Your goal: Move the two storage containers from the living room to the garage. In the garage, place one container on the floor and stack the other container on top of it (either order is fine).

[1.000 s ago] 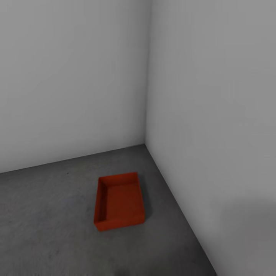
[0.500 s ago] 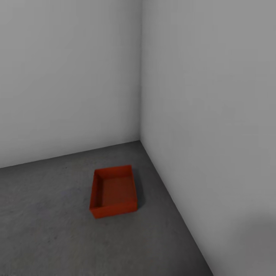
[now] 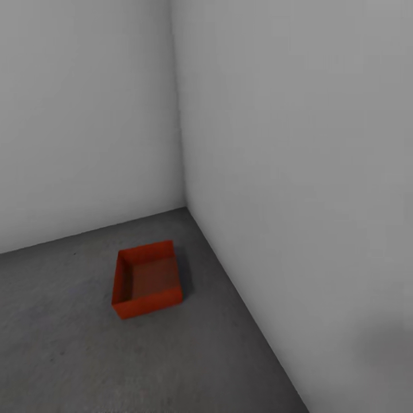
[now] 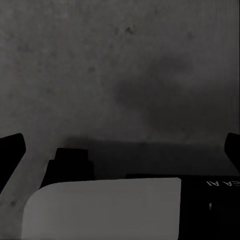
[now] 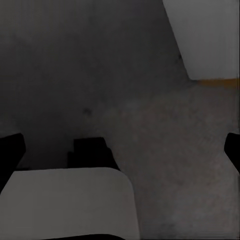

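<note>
A: Where is the storage container [image 3: 147, 280]?

B: 1 orange-red open-top bin sits on the dark grey concrete floor [image 3: 69, 355] of the garage, near the corner where 2 plain grey-white walls [image 3: 298, 172] meet. It stands apart from both walls, upright, and its inside looks bare.

A: And relative to each hand?

B: Hard to say. The head view cuts off both arms, and the bin lies outside what the wrist cameras take in.

A: What of the left hand [image 4: 120, 150]?

B: Its 2 dark fingertips [image 4: 11, 150] sit at opposite edges of the left wrist view, spread wide, with bare concrete between them and nothing held.

A: The right hand [image 5: 120, 150]?

B: The same: fingertips [image 5: 10, 149] far apart, gripping nothing. Beyond it, a pale panel with an orange edge [image 5: 212, 40] is cropped; I cannot tell what it is.
</note>
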Tool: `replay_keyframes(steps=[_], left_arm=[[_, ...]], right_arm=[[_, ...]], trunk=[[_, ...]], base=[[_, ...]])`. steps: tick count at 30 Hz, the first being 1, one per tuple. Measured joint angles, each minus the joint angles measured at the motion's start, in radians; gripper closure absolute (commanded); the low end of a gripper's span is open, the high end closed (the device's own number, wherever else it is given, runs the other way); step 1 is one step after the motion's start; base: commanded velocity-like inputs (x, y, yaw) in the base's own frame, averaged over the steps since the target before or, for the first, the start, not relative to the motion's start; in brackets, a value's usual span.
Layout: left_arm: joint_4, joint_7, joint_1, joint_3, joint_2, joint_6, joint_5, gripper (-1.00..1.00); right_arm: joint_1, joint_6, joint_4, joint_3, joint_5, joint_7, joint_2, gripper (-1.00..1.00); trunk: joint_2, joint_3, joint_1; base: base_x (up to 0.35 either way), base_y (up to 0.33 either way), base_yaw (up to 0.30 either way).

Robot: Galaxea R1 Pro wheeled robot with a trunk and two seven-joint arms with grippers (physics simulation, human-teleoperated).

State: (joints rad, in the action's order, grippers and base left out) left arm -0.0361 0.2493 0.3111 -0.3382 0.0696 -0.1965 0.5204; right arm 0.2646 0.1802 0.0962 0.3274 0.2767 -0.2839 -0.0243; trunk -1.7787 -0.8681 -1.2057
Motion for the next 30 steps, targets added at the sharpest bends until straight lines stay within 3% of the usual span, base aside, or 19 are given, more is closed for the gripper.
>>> replay_keyframes(steps=[22,30], left_arm=[[0.000,0.000,0.000,0.000,0.000,0.000,0.000,-1.00],[0.000,0.000,0.000,0.000,0.000,0.000,-0.001,-1.00]], right_arm=[[0.000,0.000,0.000,0.000,0.000,0.000,0.000,-1.00],[0.000,0.000,0.000,0.000,0.000,0.000,0.000,-1.00]], trunk=[[0.000,0.012,0.000],[0.000,0.016,0.000]], base=[[-0.032,-0.016,-0.246],[-0.169,-0.118,-0.246]])
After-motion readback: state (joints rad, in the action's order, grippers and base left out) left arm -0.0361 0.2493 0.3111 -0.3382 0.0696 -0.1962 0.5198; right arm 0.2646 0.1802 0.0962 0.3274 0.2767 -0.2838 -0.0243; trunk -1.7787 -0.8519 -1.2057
